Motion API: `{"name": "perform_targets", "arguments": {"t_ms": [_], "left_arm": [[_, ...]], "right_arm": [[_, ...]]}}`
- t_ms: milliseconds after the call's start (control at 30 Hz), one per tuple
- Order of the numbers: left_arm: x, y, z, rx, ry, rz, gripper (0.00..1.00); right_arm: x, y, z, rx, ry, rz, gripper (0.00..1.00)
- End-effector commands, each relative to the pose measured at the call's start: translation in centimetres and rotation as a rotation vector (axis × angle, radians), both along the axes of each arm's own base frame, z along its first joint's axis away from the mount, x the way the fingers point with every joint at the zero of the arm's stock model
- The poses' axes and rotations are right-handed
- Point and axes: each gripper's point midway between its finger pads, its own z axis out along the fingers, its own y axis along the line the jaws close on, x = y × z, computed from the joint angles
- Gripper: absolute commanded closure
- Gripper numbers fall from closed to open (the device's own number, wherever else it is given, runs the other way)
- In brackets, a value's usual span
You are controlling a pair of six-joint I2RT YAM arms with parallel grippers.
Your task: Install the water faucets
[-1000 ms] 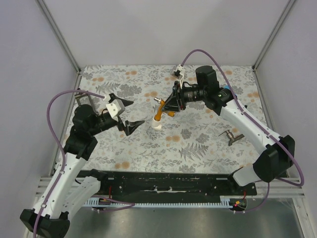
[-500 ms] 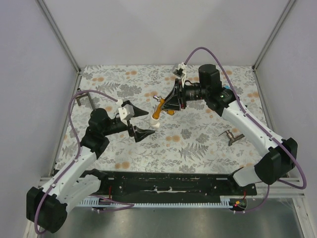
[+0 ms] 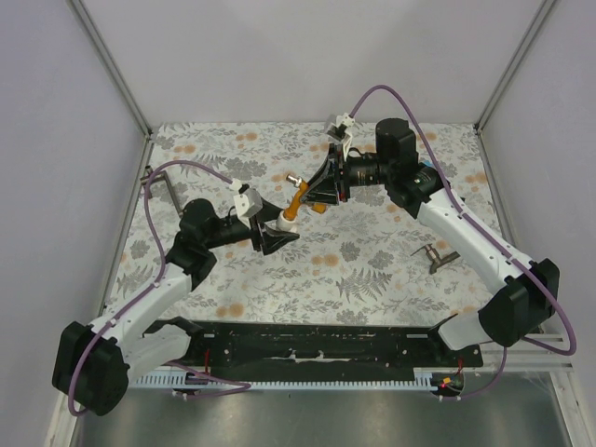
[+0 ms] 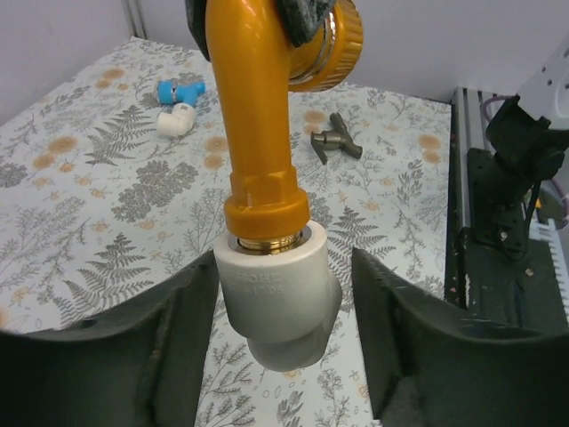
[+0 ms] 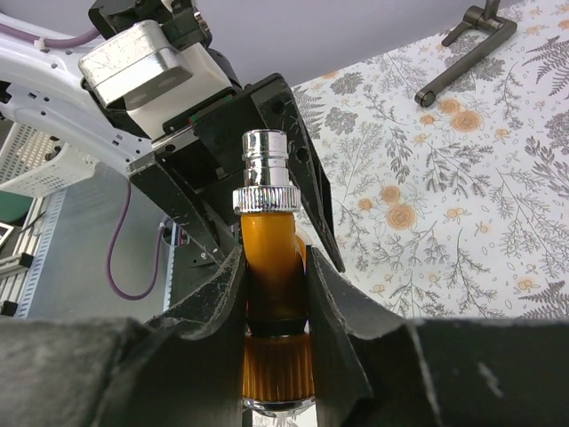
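My right gripper (image 3: pixel 319 191) (image 5: pixel 274 260) is shut on an orange water faucet (image 3: pixel 296 201) (image 5: pixel 271 267) and holds it above the table's middle. The faucet's chrome tip (image 5: pixel 267 169) points away from the right wrist. A white elbow fitting (image 4: pixel 277 302) (image 3: pixel 279 222) hangs from the faucet's brass thread. My left gripper (image 3: pixel 276 232) (image 4: pixel 284 276) straddles this fitting. Its left finger (image 4: pixel 191 329) lies against the fitting. Its right finger (image 4: pixel 382 320) stands a small gap off, so the jaws are still open.
A blue faucet (image 4: pixel 182 87) and a loose white elbow (image 4: pixel 175 120) lie on the far side of the fern-print mat. A dark lever handle (image 3: pixel 436 256) (image 4: pixel 336 142) lies at the right. Another handle (image 3: pixel 163 186) (image 5: pixel 467 40) sits by the left wall.
My left arm has swung right to the hanging faucet, and its wide jaws have come around the white fitting and narrowed. The right gripper has kept its hold, shifting the faucet slightly.
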Motion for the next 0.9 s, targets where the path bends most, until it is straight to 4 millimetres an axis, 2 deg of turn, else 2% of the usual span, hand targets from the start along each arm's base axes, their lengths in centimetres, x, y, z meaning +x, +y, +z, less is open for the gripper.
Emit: {"name": "perform_targets", "arguments": {"t_ms": [0, 167, 300, 433, 500, 600, 633, 700, 767, 867], "left_arm": [[0.5, 0.0, 1.4, -0.033, -0.060, 0.032, 0.44], [1.3, 0.6, 2.3, 0.022, -0.124, 0.110, 0.98], [3.1, 1.7, 2.1, 0.121, -0.223, 0.326, 0.98], [5.3, 3.6, 3.5, 0.209, -0.321, 0.641, 0.98], [5.4, 3.6, 4.3, 0.257, -0.395, 0.750, 0.98], [5.2, 3.1, 5.3, 0.336, -0.563, 0.890, 0.98], [4.8, 2.7, 5.4, 0.333, -0.607, 0.918, 0.98], [4.0, 2.3, 7.1, 0.260, -0.693, 0.993, 0.98], [3.6, 1.5, 6.9, 0.264, -0.745, 1.011, 0.98], [3.6, 0.9, 5.8, 0.272, -0.732, 1.004, 0.98]], "right_arm": [[-0.9, -0.1, 4.7, 0.087, -0.104, 0.027, 1.00], [0.0, 0.1, 4.8, 0.091, -0.045, -0.037, 1.00], [2.1, 0.0, 3.4, 0.052, 0.055, -0.186, 1.00], [4.7, -1.0, 1.1, -0.021, 0.189, -0.421, 1.00], [6.2, -1.7, -0.4, -0.051, 0.304, -0.579, 1.00], [7.2, -2.5, -2.9, -0.096, 0.527, -0.746, 1.00], [7.3, -2.7, -3.6, -0.109, 0.591, -0.787, 1.00], [7.4, -2.8, -5.3, -0.139, 0.690, -0.836, 1.00], [7.3, -2.6, -6.1, -0.143, 0.751, -0.846, 0.98], [7.4, -2.8, -5.4, -0.122, 0.759, -0.862, 0.85]]}}
